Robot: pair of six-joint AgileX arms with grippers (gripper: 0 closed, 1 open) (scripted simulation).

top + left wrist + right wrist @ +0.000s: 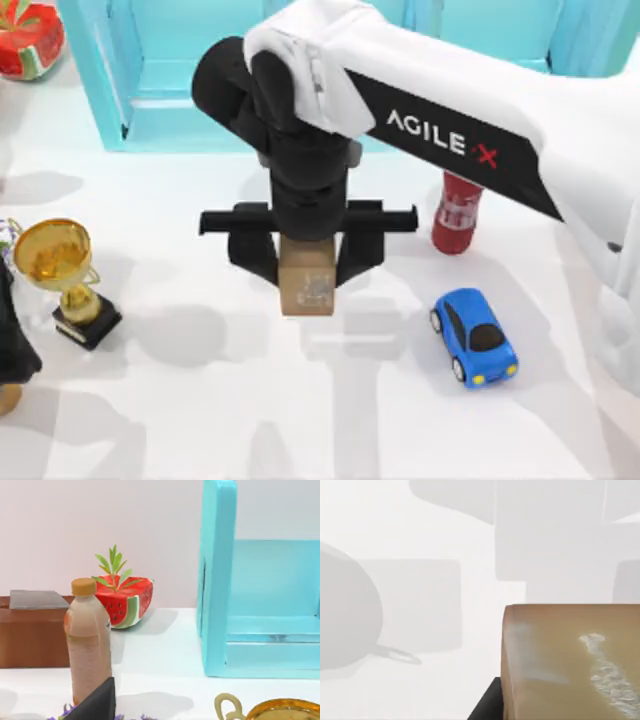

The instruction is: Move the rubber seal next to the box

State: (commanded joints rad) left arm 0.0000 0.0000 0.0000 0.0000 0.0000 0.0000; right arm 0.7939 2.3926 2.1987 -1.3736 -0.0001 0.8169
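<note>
— Tan-brown block at mid-table: what is it?
— That is the rubber seal (307,279), upright, with whitish marks on one face, gripped between the two black fingers of the right gripper (306,262); the jaws are closed against its sides.
— Its neighbours?
— To its right, a blue toy car (474,336) and a red bottle (456,213), both apart from it. A gold trophy (62,272) stands at the table's (200,420) left, a turquoise shelf (150,70) behind.
— The left arm?
— Parked at the left edge; its jaws cannot be judged.
</note>
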